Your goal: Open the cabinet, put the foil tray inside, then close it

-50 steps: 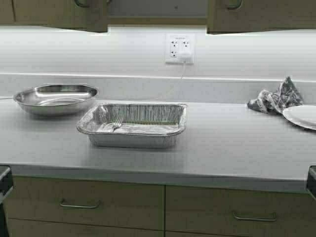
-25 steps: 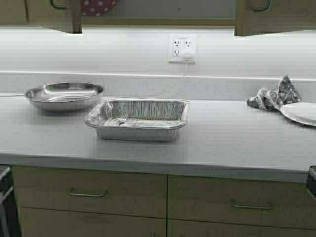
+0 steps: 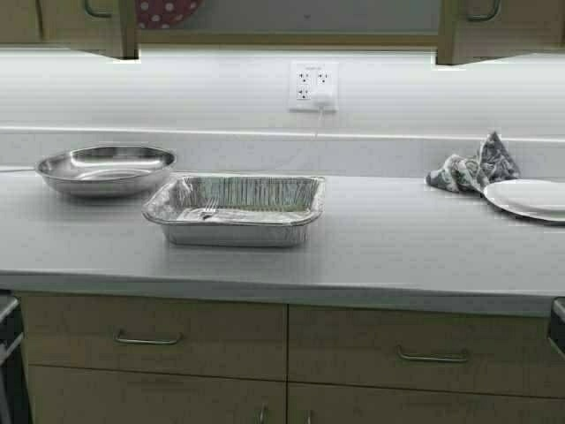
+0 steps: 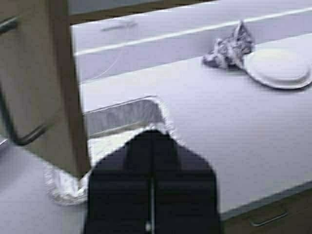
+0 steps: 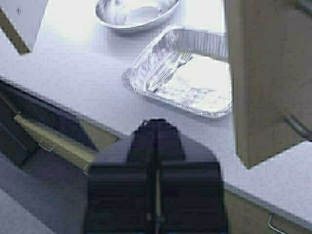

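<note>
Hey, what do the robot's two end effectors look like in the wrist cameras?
Both look alike: the left end effector and the right end effector are matte black, blocky bodies that narrow to a blunt tip, with a thin seam down the middle. No cables, markings or coverings show on either.

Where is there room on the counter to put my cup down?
The widest bare patch lies between the foil tray and the cloth beside the plate. It is tight on the left, where the bowl sits close to the tray.
</note>
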You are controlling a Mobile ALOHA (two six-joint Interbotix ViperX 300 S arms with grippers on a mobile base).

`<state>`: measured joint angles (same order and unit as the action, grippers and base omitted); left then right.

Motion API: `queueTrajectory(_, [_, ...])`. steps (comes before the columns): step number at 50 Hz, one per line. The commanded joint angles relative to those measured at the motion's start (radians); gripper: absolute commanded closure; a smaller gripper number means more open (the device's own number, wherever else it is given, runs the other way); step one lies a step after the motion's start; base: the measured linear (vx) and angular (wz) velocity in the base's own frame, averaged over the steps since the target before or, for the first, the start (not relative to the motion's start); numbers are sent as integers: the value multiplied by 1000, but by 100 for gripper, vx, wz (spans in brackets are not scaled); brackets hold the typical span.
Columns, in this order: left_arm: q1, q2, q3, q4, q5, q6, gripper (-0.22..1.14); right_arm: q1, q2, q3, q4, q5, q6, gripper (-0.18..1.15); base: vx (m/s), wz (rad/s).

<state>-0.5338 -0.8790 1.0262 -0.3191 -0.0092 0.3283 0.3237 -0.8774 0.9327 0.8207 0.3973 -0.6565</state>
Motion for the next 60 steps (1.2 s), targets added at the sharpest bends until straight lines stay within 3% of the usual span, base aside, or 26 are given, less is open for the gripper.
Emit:
queueTrajectory(1, [-94,152,-71,3,-106,-37,87,178,100,-69,-20,-133,-11,86,-4,-4])
queueTrajectory(6, [-140,308,-141,3,-204,-60,89,308,209,-133,-81,-264,-11,88,-3,-1])
queueTrajectory(11, [-144,443,-224,0,-275,-75,89,359,324,-187,-110,-354,2,89,-2,-1])
queueTrajectory(25, [-109,761,-514,0,-299,-81,89,360,572,-282,-123,-594,6,89,0,0])
queueTrajectory(35, [-8,913,-663,0,-285,-94,89,279,617,-282,-123,-621,5,89,0,0])
queueTrajectory(42, [66,917,-669,2,-258,-103,89,196,563,-227,-124,-598,3,89,0,0])
queueTrajectory(52, [135,841,-581,5,-256,-101,88,77,433,-133,-137,-548,2,89,0,0])
queueTrajectory(60, [149,776,-520,11,-287,-100,87,46,382,-114,-144,-508,14,85,0,0])
